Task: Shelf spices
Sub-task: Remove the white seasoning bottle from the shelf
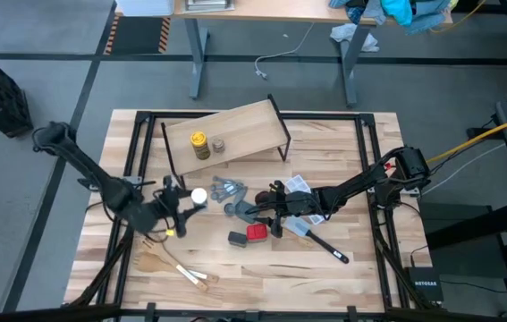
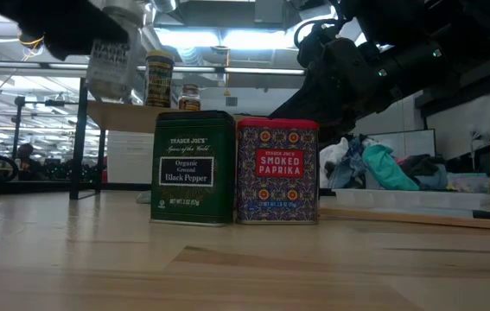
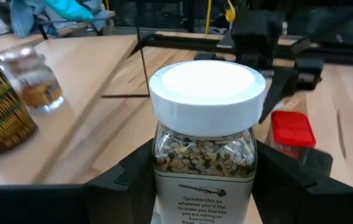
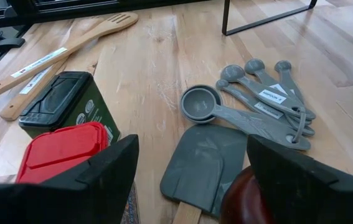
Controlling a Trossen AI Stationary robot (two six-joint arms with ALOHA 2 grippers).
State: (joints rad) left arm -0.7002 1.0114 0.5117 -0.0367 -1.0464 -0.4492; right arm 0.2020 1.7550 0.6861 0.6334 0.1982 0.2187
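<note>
My left gripper [image 1: 189, 200] is shut on the white-capped jar [image 3: 205, 124] and holds it above the table; the jar shows raised and blurred in the low view [image 2: 111, 53]. The yellow-capped jar [image 1: 200, 143] and the tiny grey-brown jar [image 1: 219, 144] stand on the light-wood shelf [image 1: 244, 125]. The red tin [image 2: 277, 171] and the dark tin [image 2: 194, 168] stand side by side on the table. My right gripper [image 4: 192, 180] is open and empty, just beyond the tins, over a grey spatula head [image 4: 204, 162]. My left gripper pinches the white-capped jar by the two sides of its glass body [image 3: 164, 155], below the cap, one finger [image 3: 123, 183] on each side. The jar stands upright between the fingers, lifted clear of the table.
Grey measuring spoons [image 1: 229, 190] lie between the grippers and the shelf. A round dark-red dish [image 4: 248, 199] sits under my right gripper. Two wooden spoons [image 1: 173, 264] lie near the front left. The spatula's handle [image 1: 329, 248] points toward the front right.
</note>
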